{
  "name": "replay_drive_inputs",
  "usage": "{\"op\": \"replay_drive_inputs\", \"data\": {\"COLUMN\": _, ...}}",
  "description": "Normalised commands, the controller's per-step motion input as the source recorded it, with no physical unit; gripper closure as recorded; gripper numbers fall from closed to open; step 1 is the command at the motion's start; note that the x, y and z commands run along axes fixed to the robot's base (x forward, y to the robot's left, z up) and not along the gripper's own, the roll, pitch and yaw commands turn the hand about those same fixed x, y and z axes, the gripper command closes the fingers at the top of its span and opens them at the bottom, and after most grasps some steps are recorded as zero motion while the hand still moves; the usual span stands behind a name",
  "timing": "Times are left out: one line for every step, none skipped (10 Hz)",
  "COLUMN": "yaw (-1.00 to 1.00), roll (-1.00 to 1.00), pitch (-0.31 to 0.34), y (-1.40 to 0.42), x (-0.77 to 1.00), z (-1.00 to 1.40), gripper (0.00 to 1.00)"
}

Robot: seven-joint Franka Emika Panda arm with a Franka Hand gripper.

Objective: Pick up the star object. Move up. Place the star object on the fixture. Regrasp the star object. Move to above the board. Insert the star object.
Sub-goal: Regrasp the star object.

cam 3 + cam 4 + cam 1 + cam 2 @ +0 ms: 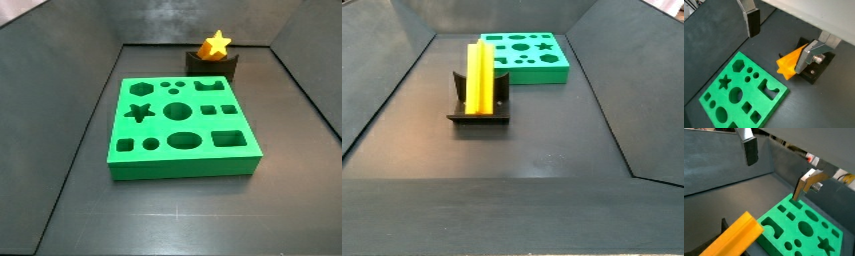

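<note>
On fixture (478, 108), star object (480, 72); hand (781, 37) open above.

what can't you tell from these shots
- Pincer: absent from both side views; the wrist views show it open, holding nothing.
- Star object: its seating in the fixture is hidden by its own body.
- Board: cut by the wrist view's edge.

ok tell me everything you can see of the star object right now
The star object is a long orange-yellow bar of smooth plastic with star-shaped ends; a star end faces the camera in a side view. It rests on the dark fixture, lying in its top, near the green board but not touching it. The gripper is open above the floor, its fingers clear of the bar, so nothing holds it.
</note>
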Motion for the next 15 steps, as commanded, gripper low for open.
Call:
{"op": "replay_drive_inputs", "data": {"yaw": 0.01, "roll": 1.0, "pitch": 0.03, "y": -0.33, "x": -0.01, "z": 0.09, "gripper": 0.0}}
{"op": "replay_drive_inputs", "data": {"yaw": 0.01, "roll": 1.0, "pitch": 0.028, "y": -0.12, "x": -0.01, "z": 0.06, "gripper": 0.0}}
{"op": "replay_drive_inputs", "data": {"yaw": 0.01, "roll": 1.0, "pitch": 0.025, "y": -0.04, "x": -0.01, "z": 0.04, "gripper": 0.0}}
{"op": "replay_drive_inputs", "data": {"yaw": 0.01, "roll": 1.0, "pitch": 0.023, "y": -0.05, "x": 0.0, "z": 0.02, "gripper": 0.0}}
{"op": "replay_drive_inputs", "data": {"yaw": 0.01, "roll": 1.0, "pitch": 0.022, "y": -0.04, "x": 0.0, "z": 0.02, "gripper": 0.0}}
{"op": "replay_drive_inputs", "data": {"yaw": 0.01, "roll": 1.0, "pitch": 0.025, "y": -0.02, "x": 0.0, "z": 0.02, "gripper": 0.0}}
{"op": "replay_drive_inputs", "data": {"yaw": 0.02, "roll": 1.0, "pitch": 0.028, "y": -0.02, "x": 0.0, "z": 0.02, "gripper": 0.0}}
{"op": "replay_drive_inputs", "data": {"yaw": 0.02, "roll": 1.0, "pitch": 0.036, "y": -0.02, "x": 0.01, "z": 0.01, "gripper": 0.0}}
{"op": "replay_drive_inputs", "data": {"yaw": 0.02, "roll": 1.0, "pitch": 0.045, "y": -0.02, "x": 0.03, "z": 0.0, "gripper": 0.0}}
{"op": "replay_drive_inputs", "data": {"yaw": 0.02, "roll": 1.0, "pitch": 0.053, "y": -0.03, "x": 0.04, "z": 0.0, "gripper": 0.0}}
{"op": "replay_drive_inputs", "data": {"yaw": 0.03, "roll": 1.0, "pitch": 0.064, "y": -0.03, "x": 0.05, "z": 0.0, "gripper": 0.0}}
{"op": "replay_drive_inputs", "data": {"yaw": 0.03, "roll": 1.0, "pitch": 0.077, "y": -0.03, "x": 0.07, "z": -0.01, "gripper": 0.0}}
{"op": "replay_drive_inputs", "data": {"yaw": 0.04, "roll": 1.0, "pitch": 0.1, "y": -0.04, "x": 0.08, "z": -0.01, "gripper": 0.0}}
{"op": "replay_drive_inputs", "data": {"yaw": 0.05, "roll": 1.0, "pitch": 0.121, "y": -0.04, "x": 0.1, "z": -0.01, "gripper": 0.0}}
{"op": "replay_drive_inputs", "data": {"yaw": 0.06, "roll": 1.0, "pitch": 0.145, "y": -0.04, "x": 0.11, "z": -0.01, "gripper": 0.0}}
